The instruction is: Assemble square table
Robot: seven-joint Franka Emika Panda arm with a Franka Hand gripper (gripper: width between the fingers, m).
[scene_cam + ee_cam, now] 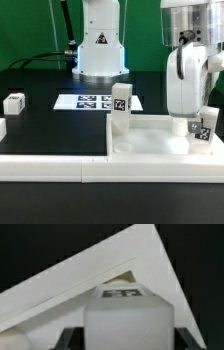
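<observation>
The white square slab (pixel 150 137) lies flat at the exterior view's right. One white leg (pixel 119 106) with a tag stands upright on its far left corner. My gripper (pixel 197 122) is shut on another tagged white leg (pixel 205 132) and holds it upright over the slab's right end. In the wrist view the held leg (pixel 127 317) fills the space between my dark fingers (pixel 68 339), my gripper (pixel 127 340) being closed on its sides. Beyond it is a slab corner (pixel 60 286) with a triangular opening (pixel 119 279) partly hidden by the leg.
The long white border rail (pixel 50 165) runs along the front edge, with the slab against it. Two loose legs (pixel 14 102) (pixel 2 128) sit at the exterior view's left. The marker board (pixel 92 101) lies in front of the robot base (pixel 100 55).
</observation>
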